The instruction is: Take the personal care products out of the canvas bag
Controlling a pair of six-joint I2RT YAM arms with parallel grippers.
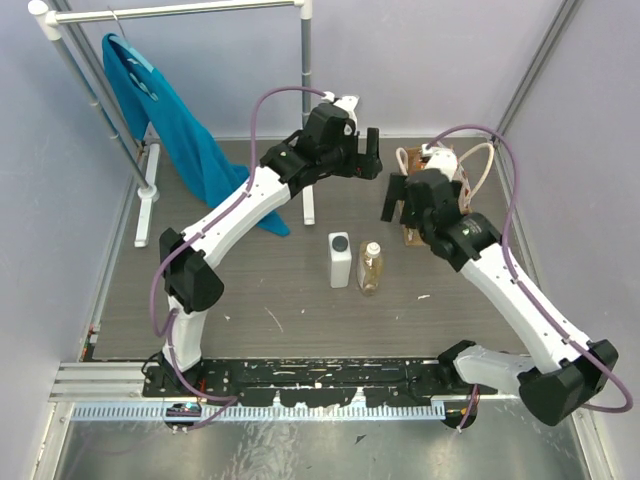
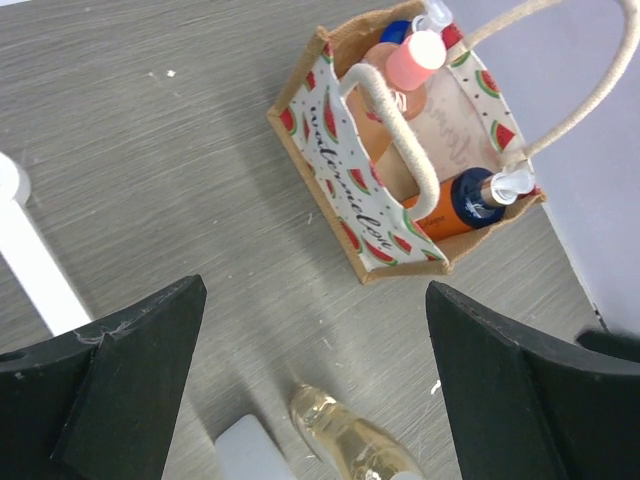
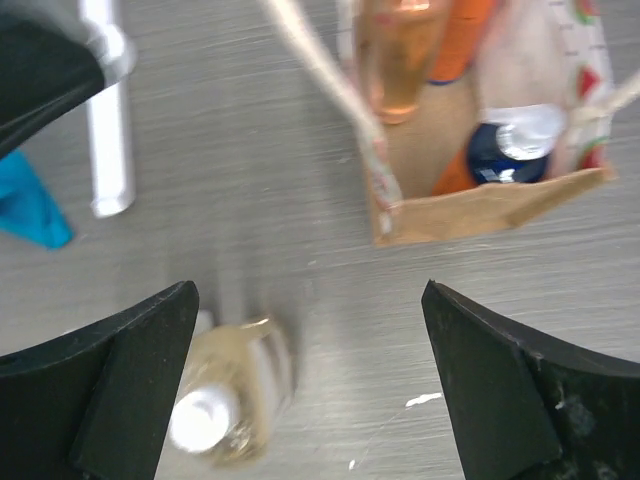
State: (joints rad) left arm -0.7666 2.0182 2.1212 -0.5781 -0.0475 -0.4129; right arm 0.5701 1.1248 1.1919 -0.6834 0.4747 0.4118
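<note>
The canvas bag [image 2: 352, 222], tan with a watermelon print and pale cord handles, stands at the back right and is mostly hidden behind my right arm in the top view [image 1: 411, 236]. Inside it are a pinkish bottle [image 2: 405, 70] and an orange bottle with a blue band [image 2: 462, 205]; both also show in the right wrist view, the pinkish bottle [image 3: 398, 55] and the orange bottle [image 3: 497, 155]. A white rectangular bottle [image 1: 340, 260] and a clear amber bottle [image 1: 370, 268] stand side by side on the table. My right gripper [image 3: 308, 290] is open high up by the bag. My left gripper [image 2: 315, 292] hangs open and empty near the bag.
A teal-blue cloth [image 1: 170, 120] hangs from a white rack [image 1: 307, 95] at the back left. The rack's white foot [image 3: 105, 150] lies on the table near the bottles. Pale walls close the table in on three sides.
</note>
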